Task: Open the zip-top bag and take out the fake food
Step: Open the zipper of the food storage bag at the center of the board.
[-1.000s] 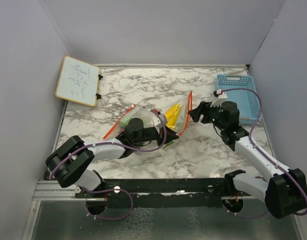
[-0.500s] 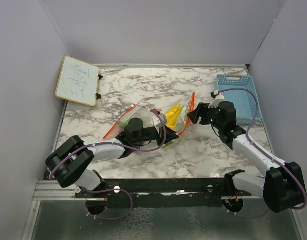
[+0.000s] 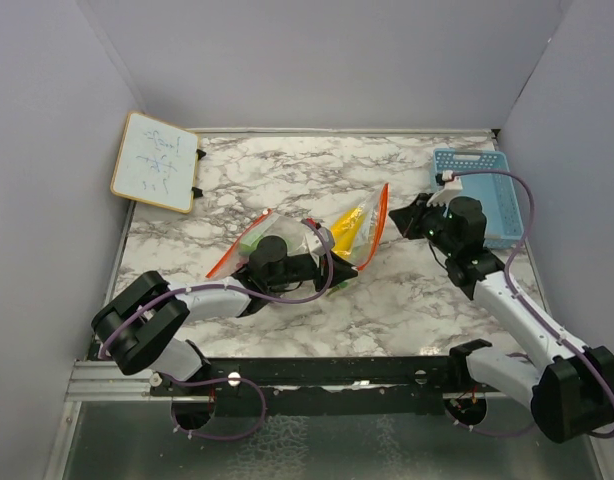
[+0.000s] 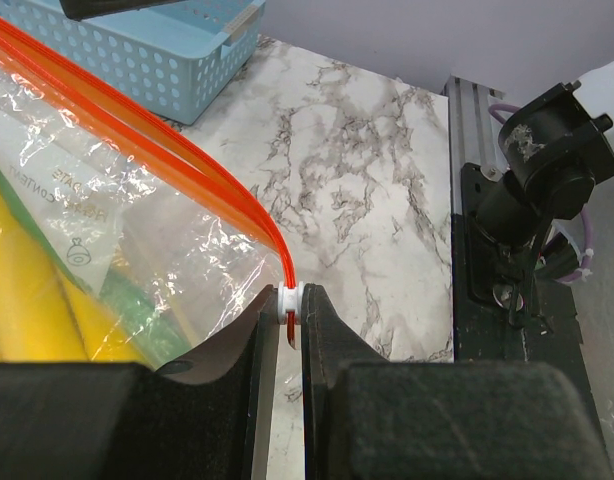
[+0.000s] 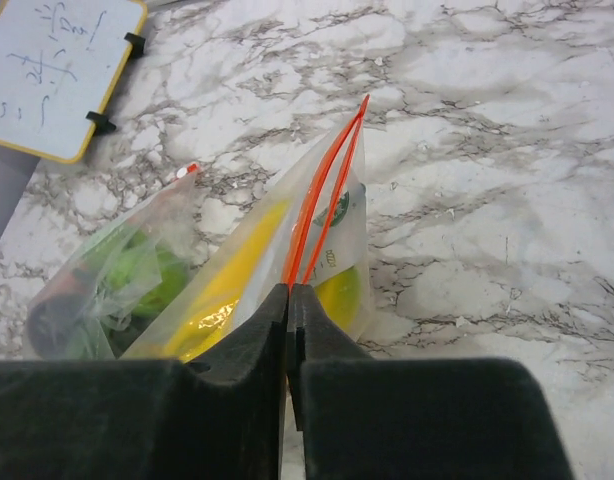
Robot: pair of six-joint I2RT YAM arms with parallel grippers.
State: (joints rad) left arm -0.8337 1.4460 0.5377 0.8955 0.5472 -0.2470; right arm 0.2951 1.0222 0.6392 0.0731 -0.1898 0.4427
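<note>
The clear zip-top bag (image 3: 352, 235) lies mid-table, its orange zip strip (image 3: 378, 212) lifted on the right. Inside it show a yellow banana bunch (image 5: 232, 285) and a round lime-green fruit (image 5: 339, 292). My left gripper (image 4: 290, 300) is shut on the white slider (image 4: 290, 302) at the end of the orange strip; from above it (image 3: 337, 268) sits at the bag's near side. My right gripper (image 5: 290, 290) is shut just right of the orange strip at the bag's right end, seen from above (image 3: 392, 222). Further left, clear plastic holds green pieces (image 5: 137, 280).
A light-blue slotted basket (image 3: 487, 190) stands at the back right, just behind my right wrist, and shows in the left wrist view (image 4: 137, 50). A small whiteboard (image 3: 155, 160) leans at the back left. The right arm's base (image 4: 527, 200) rises at the table's near edge.
My right gripper moved left onto the bag's orange edge, then slightly right and back, and shut. The left gripper has kept its hold on the slider.
</note>
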